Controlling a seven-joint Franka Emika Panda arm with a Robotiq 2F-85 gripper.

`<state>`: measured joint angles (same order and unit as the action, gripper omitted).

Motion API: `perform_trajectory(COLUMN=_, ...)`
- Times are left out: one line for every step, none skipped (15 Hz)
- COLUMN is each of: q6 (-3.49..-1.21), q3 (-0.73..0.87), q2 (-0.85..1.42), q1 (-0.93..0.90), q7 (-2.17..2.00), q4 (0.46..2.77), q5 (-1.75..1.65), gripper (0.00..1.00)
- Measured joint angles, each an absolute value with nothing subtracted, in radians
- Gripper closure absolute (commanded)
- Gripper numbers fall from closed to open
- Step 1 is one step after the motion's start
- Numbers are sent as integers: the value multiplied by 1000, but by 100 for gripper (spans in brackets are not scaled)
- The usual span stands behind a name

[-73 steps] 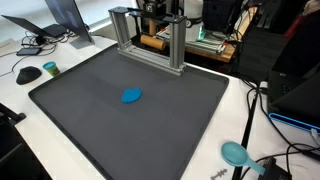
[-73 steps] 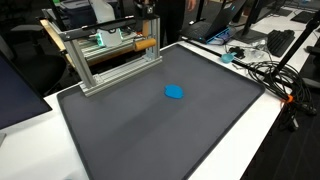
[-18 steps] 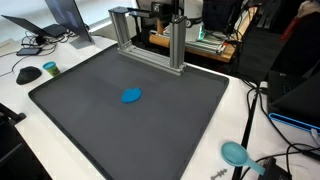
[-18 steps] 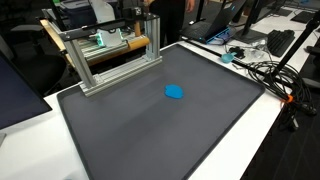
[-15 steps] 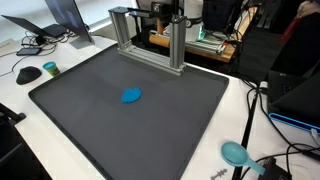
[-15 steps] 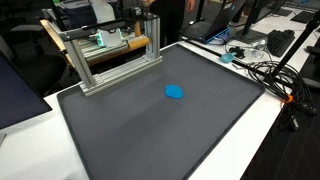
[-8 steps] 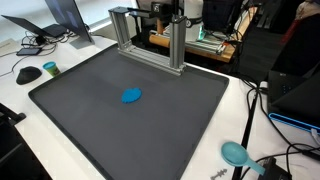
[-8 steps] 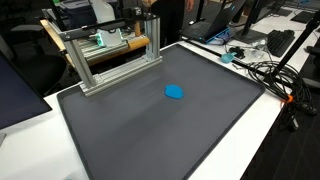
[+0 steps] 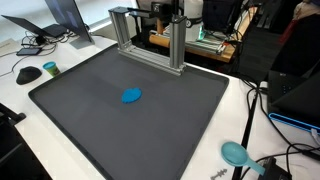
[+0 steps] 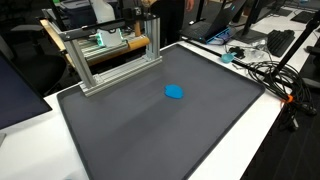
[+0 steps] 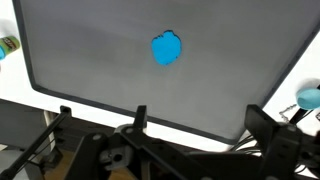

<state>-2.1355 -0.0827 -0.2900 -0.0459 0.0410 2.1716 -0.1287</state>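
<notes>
Gripper poised above one edge of the dark mat, jaws spread wide and empty | blue object (small, rounded, apparently flattish in the blurred wrist view) lies near the mat's middle, well apart from the gripper | metal frame stands along the mat's far edge in both exterior views

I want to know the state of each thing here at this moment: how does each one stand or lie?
dark mat: spread flat on the table.
blue lump: lies flat on the mat, nothing touches it.
hand: open, empty, high above the mat.
metal frame: upright at the mat's edge.
teal round thing: lies on the table, off the mat.
mouse: rests on the table.
</notes>
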Motion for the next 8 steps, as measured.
perform_trajectory(q6=-2129, q3=-83, q2=-257, q1=-49, q7=50, q4=2144, q5=-128, gripper=0)
perform_trajectory(q6=-2122, q3=-83, q2=-228, q1=-50, q7=55, q4=2119, q5=-128, gripper=0)
perform_trajectory(q6=-2117, q3=-83, q2=-205, q1=-50, q7=58, q4=2098, q5=-128, gripper=0)
perform_trajectory(q6=-2115, q3=-83, q2=-189, q1=-50, q7=60, q4=2083, q5=-128, gripper=0)
perform_trajectory(q6=-2113, q3=-83, q2=-180, q1=-50, q7=61, q4=2075, q5=-128, gripper=0)
perform_trajectory(q6=-2110, q3=-83, q2=-176, q1=-50, q7=62, q4=2070, q5=-128, gripper=0)
perform_trajectory(q6=-2108, q3=-83, q2=-176, q1=-50, q7=62, q4=2067, q5=-128, gripper=0)
perform_trajectory(q6=-2106, q3=-83, q2=-176, q1=-50, q7=63, q4=2065, q5=-128, gripper=0)
